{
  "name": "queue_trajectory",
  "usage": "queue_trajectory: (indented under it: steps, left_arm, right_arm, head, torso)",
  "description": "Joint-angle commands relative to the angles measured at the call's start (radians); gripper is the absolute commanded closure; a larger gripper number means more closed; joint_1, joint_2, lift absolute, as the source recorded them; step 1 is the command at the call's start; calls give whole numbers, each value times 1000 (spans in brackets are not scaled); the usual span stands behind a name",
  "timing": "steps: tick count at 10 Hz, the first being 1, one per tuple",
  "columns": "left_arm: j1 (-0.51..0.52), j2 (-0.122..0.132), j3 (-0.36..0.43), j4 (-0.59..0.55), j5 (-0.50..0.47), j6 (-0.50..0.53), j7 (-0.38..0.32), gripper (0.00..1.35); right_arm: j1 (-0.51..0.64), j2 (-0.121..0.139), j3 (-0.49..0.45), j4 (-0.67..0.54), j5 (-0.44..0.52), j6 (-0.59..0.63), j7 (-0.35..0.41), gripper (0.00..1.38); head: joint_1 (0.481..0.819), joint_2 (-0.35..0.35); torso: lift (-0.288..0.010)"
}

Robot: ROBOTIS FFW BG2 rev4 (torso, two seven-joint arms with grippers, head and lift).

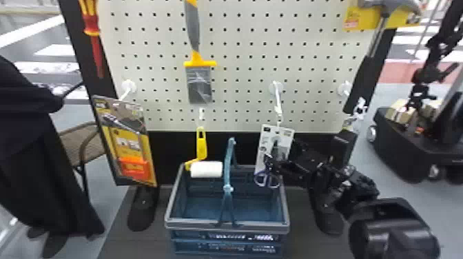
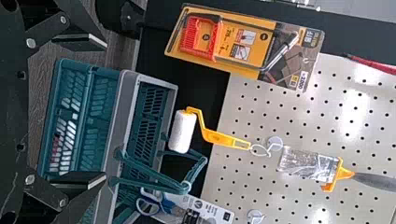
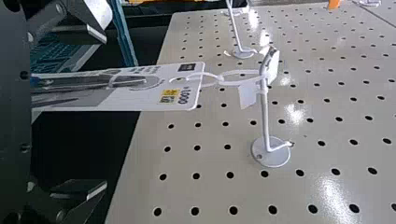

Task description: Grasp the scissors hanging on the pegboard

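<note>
The scissors (image 1: pixel 272 151) hang in a white card pack from a white hook (image 1: pixel 276 90) on the pegboard (image 1: pixel 275 51), their purple handles low by the basket's far right corner. My right gripper (image 1: pixel 275 167) comes in from the lower right and stands open around the pack's lower part. In the right wrist view the card (image 3: pixel 116 86) lies between the two fingers, nearer one finger (image 3: pixel 86 21) than the other, and neither touches it. The left wrist view has the scissors (image 2: pixel 156 205) at its edge. My left gripper (image 2: pixel 100 112) is open and holds nothing, facing the basket.
A blue basket (image 1: pixel 225 225) with an upright handle stands below the board. On the board also hang a yellow paint roller (image 1: pixel 206 168), a hacksaw pack (image 1: pixel 125 141), a scraper (image 1: pixel 198 79), a red screwdriver (image 1: pixel 93 34) and a hammer (image 1: pixel 370 69). A black cart (image 1: pixel 413 144) stands at right.
</note>
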Motion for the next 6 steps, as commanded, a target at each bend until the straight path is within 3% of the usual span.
queue_trajectory:
  steps: [1, 3, 4, 6]
  left_arm:
    - [-1, 2, -1, 3, 2, -2, 0, 305]
    - [-3, 2, -3, 3, 2, -2, 0, 305]
    - [-3, 2, -3, 3, 4, -2, 0, 305]
    - [-3, 0, -3, 5, 5, -5, 0, 305]
  right_arm:
    - [3, 0, -1, 4, -10, 6, 1, 587]
    - [5, 1, -1, 9, -23, 10, 1, 960]
    - [5, 3, -1, 9, -29, 10, 1, 1216]
    - [10, 3, -1, 9, -30, 10, 1, 1291]
  head:
    - [549, 0]
    - [549, 0]
    - [549, 0]
    - [549, 0]
  torso:
    - [-100]
    - [-100]
    - [-100]
    - [-100]
